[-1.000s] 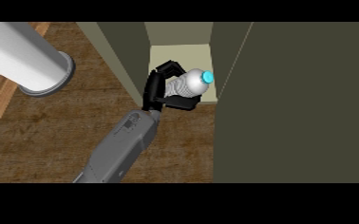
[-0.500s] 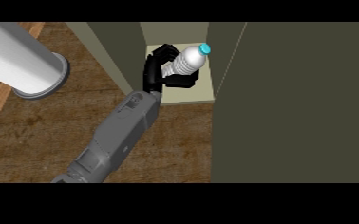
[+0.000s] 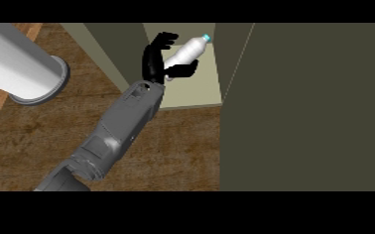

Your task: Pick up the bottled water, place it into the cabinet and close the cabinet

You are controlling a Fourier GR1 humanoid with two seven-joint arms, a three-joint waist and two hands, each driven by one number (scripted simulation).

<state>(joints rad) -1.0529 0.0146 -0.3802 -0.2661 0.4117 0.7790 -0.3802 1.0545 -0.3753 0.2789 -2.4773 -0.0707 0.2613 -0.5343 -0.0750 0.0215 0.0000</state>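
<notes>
At the cabinet's mouth, centre-left: left hand [image 3: 154, 63] open round the bottled water [image 3: 184, 52], fingers off its far side, thumb off the near side. Has let go of it, tilted, blue cap [image 3: 206, 37] aimed up and right, body over the pale shelf floor [image 3: 196, 93] (touching or just above, cannot tell). Judged mid-placement. Best to back out along the forearm's line, so as not to knock it. Around, from the left: pale grey cylinder [image 3: 26, 64] near the edge, well apart (identity unclear); brown wooden counter [image 3: 176, 148]; cabinet's olive left wall [image 3: 116, 49] just beside the hand, the tightest spot; big dark panel [image 3: 307, 104] at right, probably the door, to be swung shut afterwards.
</notes>
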